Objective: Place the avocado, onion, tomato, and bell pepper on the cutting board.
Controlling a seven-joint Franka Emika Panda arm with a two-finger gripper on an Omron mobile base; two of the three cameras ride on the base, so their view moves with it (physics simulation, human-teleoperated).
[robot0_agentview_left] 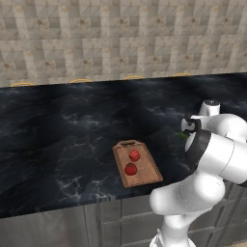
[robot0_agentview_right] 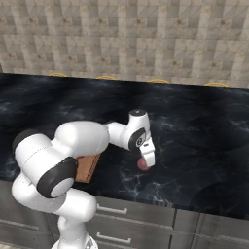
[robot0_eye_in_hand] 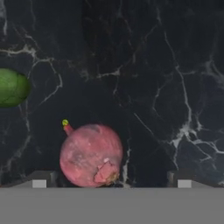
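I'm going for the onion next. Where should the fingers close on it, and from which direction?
Come straight down on the onion and grip across its round middle. It lies on its side on the counter, stem tip pointing sideways, so avoid the tapered ends. The open gripper probably needs shifting to centre over it.

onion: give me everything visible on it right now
The onion is a pale pink-red mottled ball with a short stalk tipped yellow-green at its upper left and a rough, root-like patch near its lower right. It lies on the black marble counter, off the cutting board, directly below the gripper, whose fingers stand spread wide and do not touch it. The avocado sits apart from it.
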